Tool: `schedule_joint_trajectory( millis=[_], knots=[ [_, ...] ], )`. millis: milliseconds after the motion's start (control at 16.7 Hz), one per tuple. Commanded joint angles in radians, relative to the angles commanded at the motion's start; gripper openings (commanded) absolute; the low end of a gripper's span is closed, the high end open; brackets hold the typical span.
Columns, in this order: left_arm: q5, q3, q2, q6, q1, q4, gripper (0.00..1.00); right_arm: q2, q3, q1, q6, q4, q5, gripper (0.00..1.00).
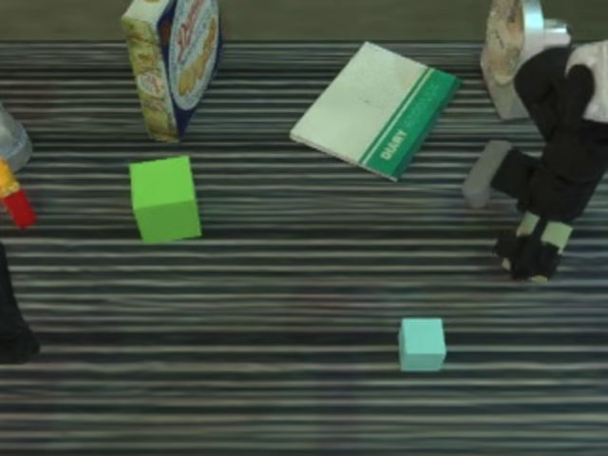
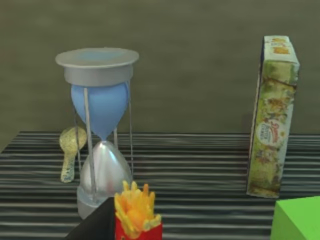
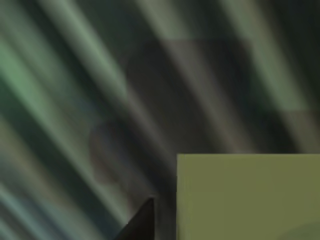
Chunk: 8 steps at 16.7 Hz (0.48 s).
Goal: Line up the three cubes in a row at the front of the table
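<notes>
Cubes lie scattered on the striped black, grey and white table [image 1: 285, 285]. Nearest the front sits the small light cyan cube [image 1: 422, 344], right of centre. Farther back at the right, the right gripper [image 1: 535, 255] is around the mid-sized pale olive-yellow cube [image 3: 248, 196]. The large bright green cube [image 1: 165, 198] rests at mid-left. Behind stand the printed cracker box [image 1: 171, 62] and the white green-spined book [image 1: 376, 108]. The left arm [image 1: 13, 323] sits at the left edge; I cannot tell its grip.

Open table [image 1: 285, 285] between green cube [image 1: 164, 198], cyan cube [image 1: 422, 344]
</notes>
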Motion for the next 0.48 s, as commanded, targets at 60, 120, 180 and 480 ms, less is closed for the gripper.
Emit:
schedule_joint_trajectory(
  millis=[60,120,180,480],
  knots=[
    [0.0,0.0,0.0,0.0,0.0,0.0,1.0,0.0,0.0,0.0,0.0,0.0,0.0,0.17],
    [0.0,0.0,0.0,0.0,0.0,0.0,1.0,0.0,0.0,0.0,0.0,0.0,0.0,0.1],
    [0.0,0.0,0.0,0.0,0.0,0.0,1.0,0.0,0.0,0.0,0.0,0.0,0.0,0.02],
    [0.0,0.0,0.0,0.0,0.0,0.0,1.0,0.0,0.0,0.0,0.0,0.0,0.0,0.0]
  ],
)
